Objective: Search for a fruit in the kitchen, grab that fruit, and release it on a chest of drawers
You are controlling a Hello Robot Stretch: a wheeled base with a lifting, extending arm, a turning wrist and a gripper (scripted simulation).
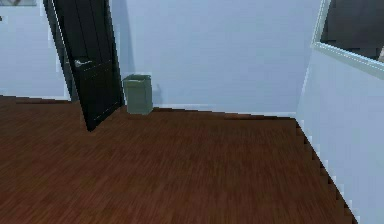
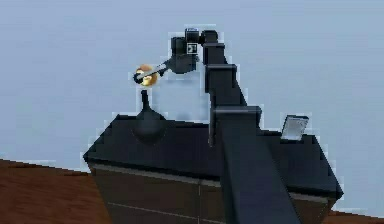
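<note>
In the arm side view my arm reaches out over a dark chest of drawers. At the arm's far end, the gripper holds a small round yellow-orange thing. It hangs against the pale wall, clear of the chest's top. Directly below it a dark round-bellied vase with a thin neck stands on the chest.
A small grey tilted frame-like thing stands on the chest at the arm side view's right. In the forward view a black door stands ajar at the left with a grey bin beside it. Brown wood floor spreads ahead, and a window is at the right.
</note>
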